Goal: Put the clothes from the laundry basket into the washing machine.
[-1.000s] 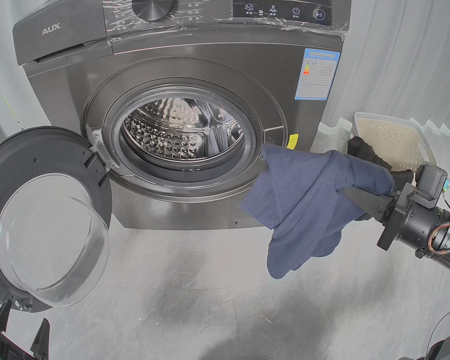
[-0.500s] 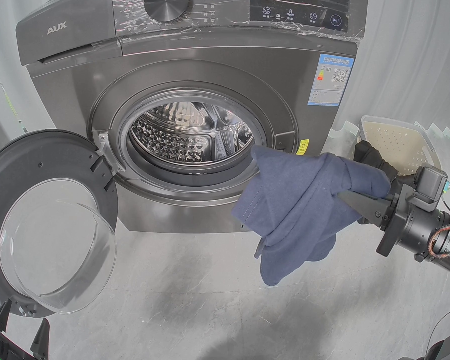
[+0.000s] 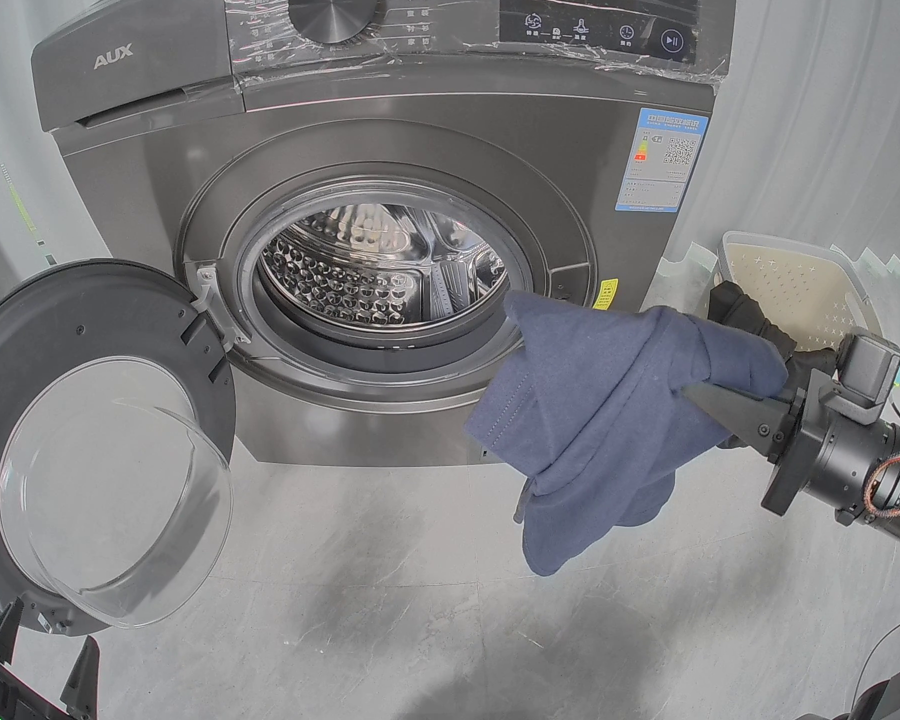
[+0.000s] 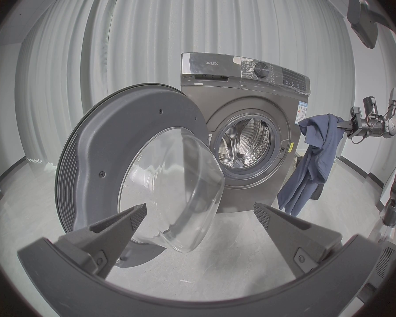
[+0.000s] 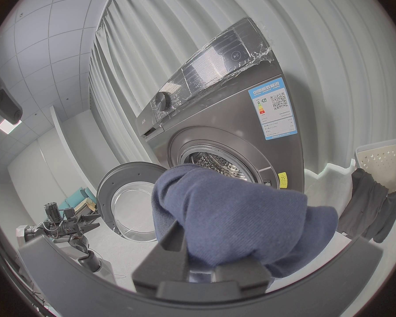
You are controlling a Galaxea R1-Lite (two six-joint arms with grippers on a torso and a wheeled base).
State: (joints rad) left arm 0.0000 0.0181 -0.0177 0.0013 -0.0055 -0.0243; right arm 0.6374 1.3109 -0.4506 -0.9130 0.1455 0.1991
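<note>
Hanging from the clenched right gripper [image 3: 698, 394]: blue garment [image 3: 590, 422], beside the washing machine's [image 3: 370, 112] open drum. Left gripper [image 4: 199, 207]: released. Laundry basket [image 3: 800, 282]: dark garment [image 3: 745, 312] over its rim. Machine front: logo [image 3: 113, 56], blue QR label [image 3: 662, 159], yellow sticker [image 3: 604, 294].

The washing machine [image 3: 150, 182] is finished in dark grey, its drum [image 3: 340, 282] in dimpled silver. The garment [image 3: 600, 412] is coloured navy blue. At three o'clock, the laundry basket [image 3: 805, 282] is cream and star-patterned.

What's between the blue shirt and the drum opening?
Nothing: the left wrist view shows a bare gap between blue shirt and drum opening.
</note>
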